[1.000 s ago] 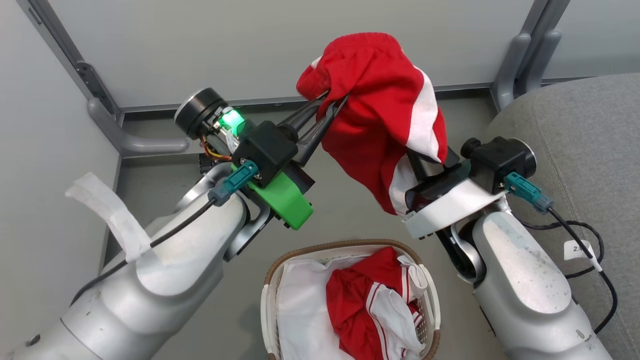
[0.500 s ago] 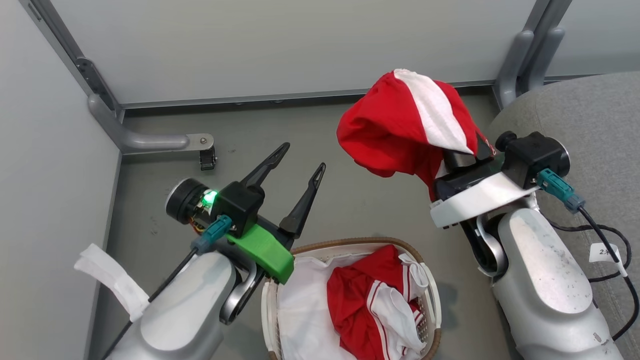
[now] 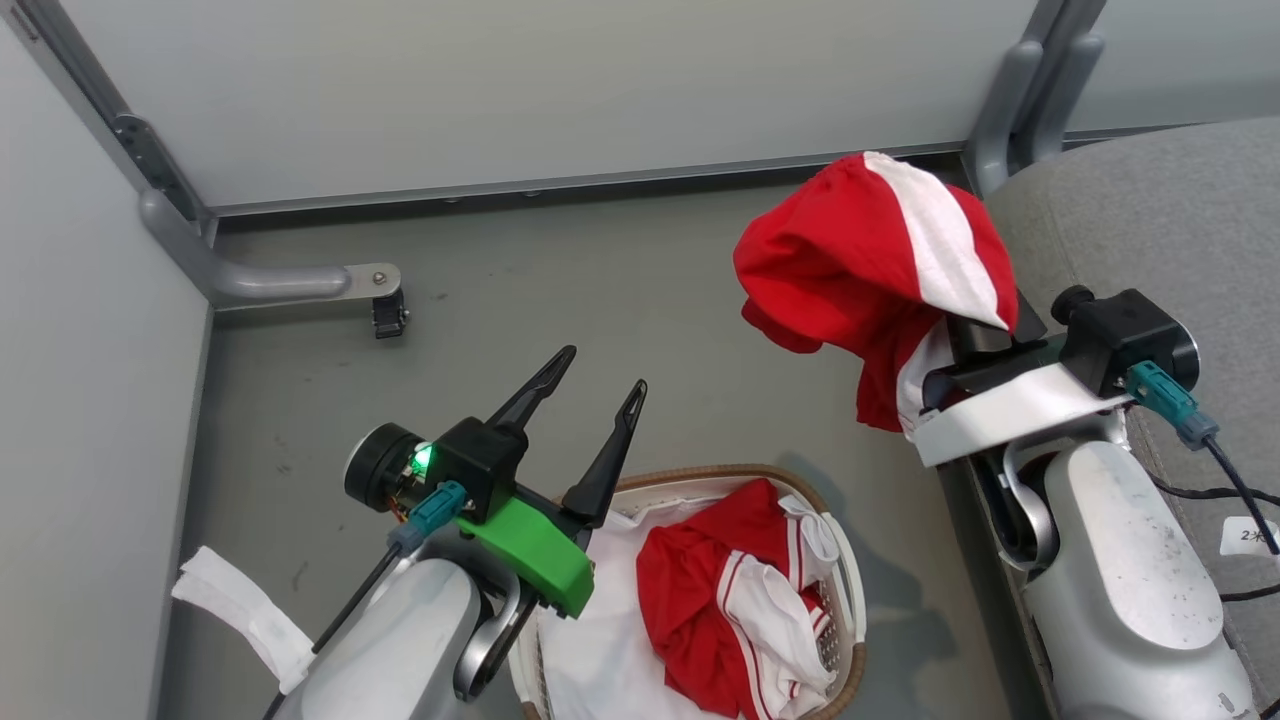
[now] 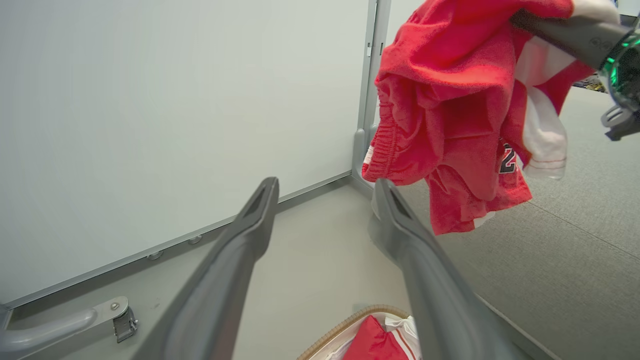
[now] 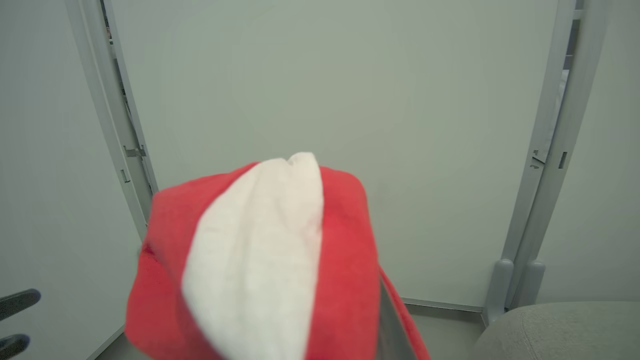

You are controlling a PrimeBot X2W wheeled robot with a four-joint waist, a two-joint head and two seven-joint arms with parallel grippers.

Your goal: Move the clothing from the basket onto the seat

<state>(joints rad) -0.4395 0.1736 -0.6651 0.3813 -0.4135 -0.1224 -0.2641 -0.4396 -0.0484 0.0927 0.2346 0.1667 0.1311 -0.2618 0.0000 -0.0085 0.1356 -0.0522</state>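
L gripper [image 4: 326, 186] stood open, its 2 long dark-grey fingers [image 4: 235, 260] spread wide w/ nothing betw. them. Bright red elastic-waist shorts w/ white side panel [image 4: 450, 110] hung at upper R, clear of both tips. Grey fabric seat cushion [image 4: 575, 250] lay at R. At bottom edge was the brown woven rim of a white basket [image 4: 340, 326], w/ a red-and-white garment [image 4: 375, 345] inside.

Desk: Arms?
Me: I see silver left forearm [image 3: 400, 650], green bracket [image 3: 530, 550] at its 1 o'clock, left gripper [image 3: 605, 368] with 2 dark fingers [image 3: 603, 470]; right forearm [image 3: 1130, 600] silver, white bracket [image 3: 1000, 420], teal plug [image 3: 1165, 398] at 3 o'clock.
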